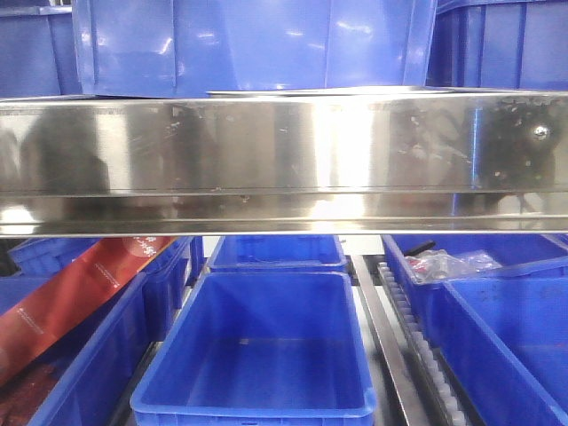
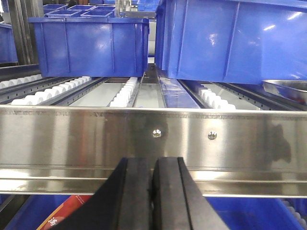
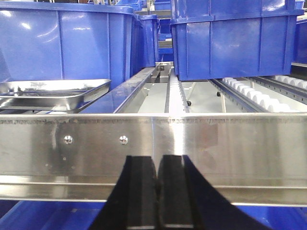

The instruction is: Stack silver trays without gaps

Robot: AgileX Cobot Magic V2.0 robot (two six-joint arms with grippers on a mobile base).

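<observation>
Nearest, left wrist view: left pincer (image 2: 152, 191), black fingers pressed together, nothing between them. Right wrist view: right pincer (image 3: 157, 191), likewise closed and empty. Both sit low, in front of the steel rail (image 3: 230, 143).

Rail: one, running crosswise. Two screw heads (image 2: 157, 133) show in each wrist view.

Just beyond the rail, on the roller shelf: silver trays (image 3: 53, 88).
- From the right pincer they lie ahead and to the left.
- From the left pincer, ahead and to the far right, only a corner showing (image 2: 288, 87). So they sit between the arms.
- More of them shows on the right wrist, so I judge the right arm nearer.
- The visible rim runs alongside the rail. The far end is cut off, so the long axis is not settled.
- Count: a second lip seems to show under the top rim, so probably two, one resting in the other. Not certain.
- Front view: only a thin silver edge above the rail (image 1: 355, 90).

Next move, as a judgement: either pincer must rise over the rail before reaching in.

Farther back: roller tracks (image 2: 124, 93), then blue bins (image 3: 62, 43). Two large ones stand close in each wrist view, more behind.
</observation>
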